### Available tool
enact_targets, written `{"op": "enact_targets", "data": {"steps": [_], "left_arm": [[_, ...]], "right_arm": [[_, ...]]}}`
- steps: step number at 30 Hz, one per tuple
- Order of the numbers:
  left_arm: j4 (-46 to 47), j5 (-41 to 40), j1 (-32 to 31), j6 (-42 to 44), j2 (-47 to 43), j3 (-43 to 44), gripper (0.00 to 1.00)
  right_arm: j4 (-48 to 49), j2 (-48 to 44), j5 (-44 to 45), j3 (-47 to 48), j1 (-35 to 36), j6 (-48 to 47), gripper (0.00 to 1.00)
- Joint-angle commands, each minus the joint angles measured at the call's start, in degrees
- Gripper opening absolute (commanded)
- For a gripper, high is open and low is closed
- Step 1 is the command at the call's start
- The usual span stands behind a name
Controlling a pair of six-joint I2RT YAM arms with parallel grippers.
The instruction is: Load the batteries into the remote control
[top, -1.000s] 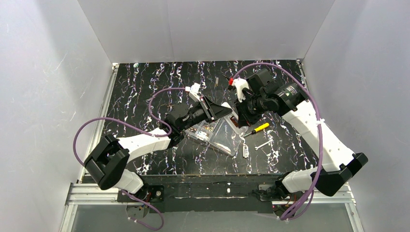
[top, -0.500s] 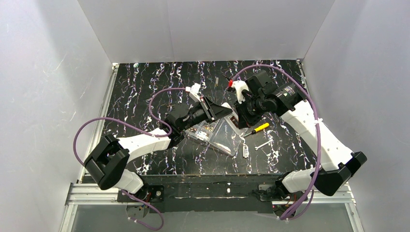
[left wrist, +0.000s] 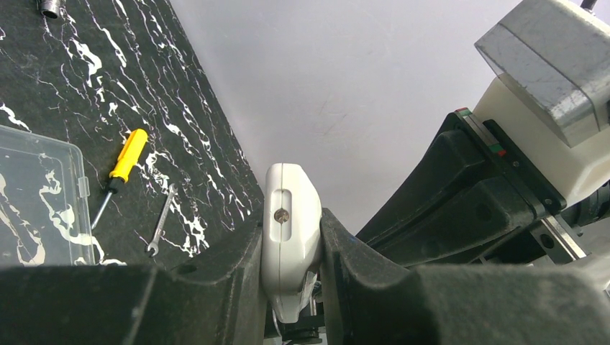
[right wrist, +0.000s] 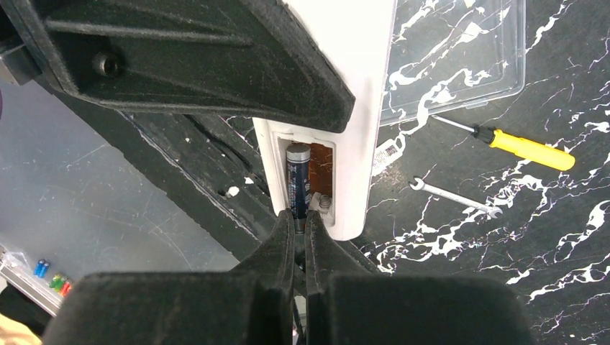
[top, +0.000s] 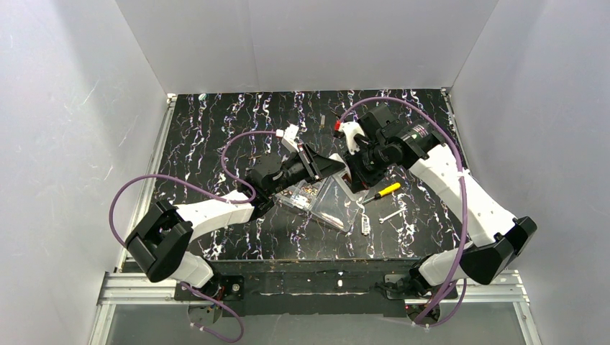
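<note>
Right gripper (right wrist: 298,218) jaws were pressed together, tips at the near end of a battery (right wrist: 298,180) sitting in the remote control (right wrist: 352,108) compartment. Left gripper (left wrist: 291,241) pinched the remote, held off the table (top: 216,122). Beyond lay the clear organiser box (right wrist: 460,57), with small parts (top: 309,190) in one end.

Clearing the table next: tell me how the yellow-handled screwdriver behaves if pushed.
The yellow-handled screwdriver has a rounded-looking handle, so it would probably roll if nudged sideways. Its slim metal shaft looks rigid, unlikely to flex.
</note>
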Motion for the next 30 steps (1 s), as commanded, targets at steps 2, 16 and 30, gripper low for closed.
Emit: {"op": "enact_targets", "data": {"steps": [2,16,30], "left_arm": [[7.3,2.1,-0.2,-0.8,-1.0,2.8,0.0],[7.3,2.2,-0.3,-1.4,-0.7,3.1,0.0],[7.3,2.0,-0.4,-1.7,-0.6,3.1,0.0]], "right_arm": [[-0.7,1.2,0.8,2.4,0.3,-0.6,0.01],[1.6,1.0,0.9,3.4,0.5,-0.1,0.01],[3.7,0.8,0.4,3.5,0.5,0.9,0.06]]}}
